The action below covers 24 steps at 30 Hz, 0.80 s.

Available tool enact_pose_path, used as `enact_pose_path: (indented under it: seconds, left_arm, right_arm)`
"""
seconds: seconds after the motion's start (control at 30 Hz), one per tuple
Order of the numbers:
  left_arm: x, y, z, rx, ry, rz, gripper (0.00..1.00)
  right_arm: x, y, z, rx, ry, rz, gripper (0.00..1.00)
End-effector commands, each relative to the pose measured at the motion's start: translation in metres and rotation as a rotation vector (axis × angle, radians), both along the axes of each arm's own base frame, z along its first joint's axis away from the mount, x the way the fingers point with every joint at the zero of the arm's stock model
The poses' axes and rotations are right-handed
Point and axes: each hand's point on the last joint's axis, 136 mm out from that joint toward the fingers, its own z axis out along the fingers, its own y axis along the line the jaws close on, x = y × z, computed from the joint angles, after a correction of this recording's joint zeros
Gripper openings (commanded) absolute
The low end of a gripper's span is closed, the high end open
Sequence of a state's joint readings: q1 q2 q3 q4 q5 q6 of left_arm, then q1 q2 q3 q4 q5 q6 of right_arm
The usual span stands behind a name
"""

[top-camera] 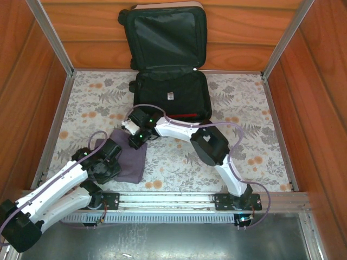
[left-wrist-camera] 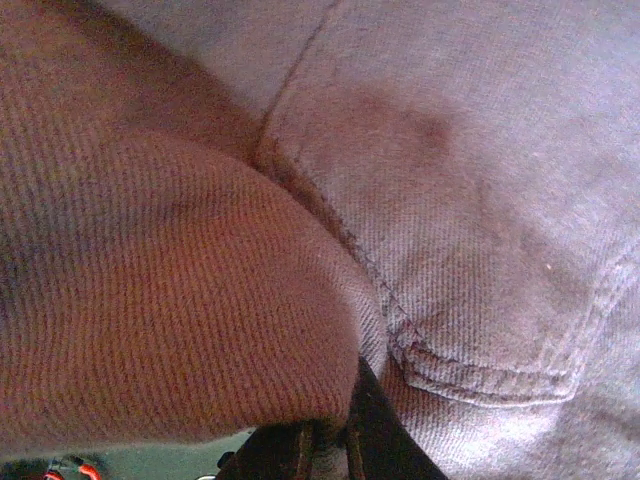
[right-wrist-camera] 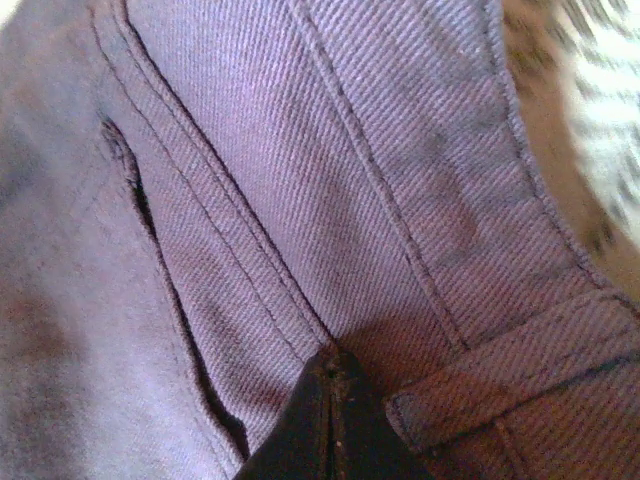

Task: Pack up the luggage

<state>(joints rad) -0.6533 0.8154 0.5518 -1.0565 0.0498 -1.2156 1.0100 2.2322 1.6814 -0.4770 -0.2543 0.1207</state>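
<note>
The luggage (top-camera: 162,95) at twelve o'clock gaped, seemingly unpacked; the left pincer (left-wrist-camera: 325,445) and right pincer (right-wrist-camera: 330,378) (both narrow) pinched the purple trousers (top-camera: 134,162) at seven.

Robotics lab test cell: wood panels (top-camera: 81,38) at 9, 12 and 3 o'clock, aluminium rail (top-camera: 168,200) carrying two robot arms (top-camera: 209,143) at 6 o'clock.

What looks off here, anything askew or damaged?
Nothing stands out. The luggage lies open, lid leaning on the back wall; the purple garment is bunched on the table, pinched by the left gripper and right gripper.
</note>
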Motion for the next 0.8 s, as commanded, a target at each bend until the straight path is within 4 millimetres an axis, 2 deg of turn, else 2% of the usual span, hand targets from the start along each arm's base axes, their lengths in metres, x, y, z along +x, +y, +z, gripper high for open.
enact_pose_path:
  seconds: [0.0, 0.13, 0.2, 0.3, 0.43, 0.6, 0.63, 0.77]
  left_arm:
    - [-0.005, -0.009, -0.005, -0.023, 0.035, -0.021, 0.00]
    - [0.003, -0.022, 0.000, -0.006, 0.010, -0.095, 0.00]
    - [0.012, -0.031, 0.005, 0.019, -0.011, -0.155, 0.00]
    - [0.029, -0.050, 0.009, 0.069, -0.034, -0.253, 0.00]
    - [0.052, -0.080, 0.007, 0.106, -0.060, -0.379, 0.00]
    - [0.075, -0.117, 0.008, 0.057, -0.119, -0.492, 0.00]
    - [0.077, -0.122, 0.009, 0.043, -0.128, -0.508, 0.00]
    - [0.080, -0.136, 0.014, -0.014, -0.161, -0.568, 0.00]
  right_arm:
    - [-0.024, -0.083, -0.061, -0.336, 0.066, -0.167, 0.00]
    - [-0.040, -0.140, -0.070, -0.475, 0.083, -0.351, 0.00]
    - [-0.051, -0.174, -0.072, -0.542, 0.098, -0.464, 0.00]
    - [-0.070, -0.215, -0.074, -0.584, 0.134, -0.616, 0.00]
    - [-0.090, -0.252, -0.082, -0.559, 0.212, -0.785, 0.00]
    - [-0.106, -0.287, -0.077, -0.563, 0.215, -0.939, 0.00]
    - [-0.105, -0.289, -0.068, -0.531, 0.207, -0.961, 0.00]
    - [-0.107, -0.320, -0.043, -0.518, 0.133, -1.062, 0.00]
